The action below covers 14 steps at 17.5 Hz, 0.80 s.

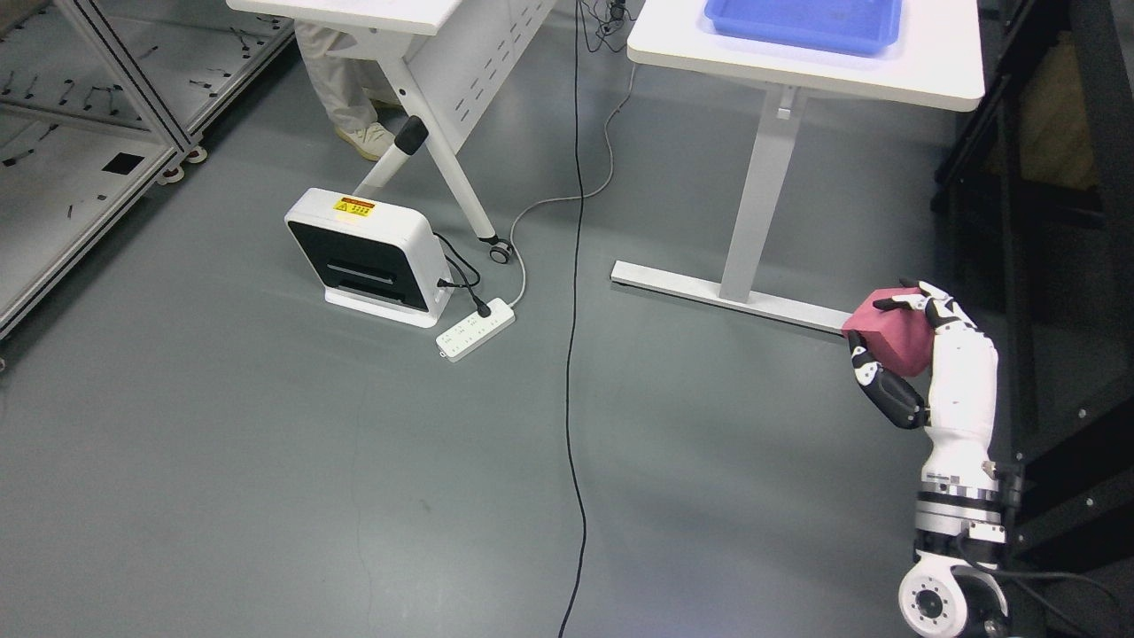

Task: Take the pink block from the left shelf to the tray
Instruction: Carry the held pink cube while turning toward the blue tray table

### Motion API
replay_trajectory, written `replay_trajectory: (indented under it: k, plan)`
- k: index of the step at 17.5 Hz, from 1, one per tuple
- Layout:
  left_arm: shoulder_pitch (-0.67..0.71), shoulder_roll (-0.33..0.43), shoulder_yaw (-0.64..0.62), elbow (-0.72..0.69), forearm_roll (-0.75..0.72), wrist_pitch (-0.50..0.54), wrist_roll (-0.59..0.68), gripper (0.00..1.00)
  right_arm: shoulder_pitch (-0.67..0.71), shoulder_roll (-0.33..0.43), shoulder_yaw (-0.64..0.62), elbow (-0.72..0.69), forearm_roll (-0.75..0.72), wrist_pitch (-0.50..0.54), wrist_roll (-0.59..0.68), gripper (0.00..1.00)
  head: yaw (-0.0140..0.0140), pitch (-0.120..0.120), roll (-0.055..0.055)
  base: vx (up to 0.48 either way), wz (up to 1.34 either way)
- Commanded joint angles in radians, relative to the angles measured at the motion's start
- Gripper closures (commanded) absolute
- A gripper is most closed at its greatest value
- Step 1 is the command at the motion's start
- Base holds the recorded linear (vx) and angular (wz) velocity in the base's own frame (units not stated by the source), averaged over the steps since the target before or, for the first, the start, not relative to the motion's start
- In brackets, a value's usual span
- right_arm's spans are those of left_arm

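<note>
Right hand (pixel 921 354): clenched around pink block (pixel 889 337), raised above the grey floor at lower right.
Pink block: between thumb and fingers, well apart from blue tray (pixel 804 27).
Blue tray: on white table (pixel 930 71), upper right.

One pink block (pixel 890 341), one blue tray (pixel 804 27), two white tables (pixel 930 75), one power strip (pixel 476 329), one hand (pixel 921 363).

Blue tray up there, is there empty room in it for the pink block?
Yes. The blue tray on the white table shows a bare floor, as far as the picture reaches; its far part is cut off. The tabletop strip between tray and front edge is bare too. The right hand holds the pink block raised, well above the table's foot.
</note>
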Motion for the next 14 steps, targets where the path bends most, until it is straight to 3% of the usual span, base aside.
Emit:
replay_trajectory:
  k: [1,14]
  plan:
    - [0.009,0.017,0.000,0.000,-0.002,-0.001,0.001,0.00,0.000,-0.017,-0.025,0.000,0.000,0.001,0.000,0.98,0.0000,0.000,0.000,0.212,0.24]
    - [0.009,0.017,0.000,0.000,-0.002,-0.001,0.001,0.00,0.000,-0.017,-0.020,0.001,0.000,0.001,0.002,0.98,0.0000,0.000,0.000,0.281,0.02]
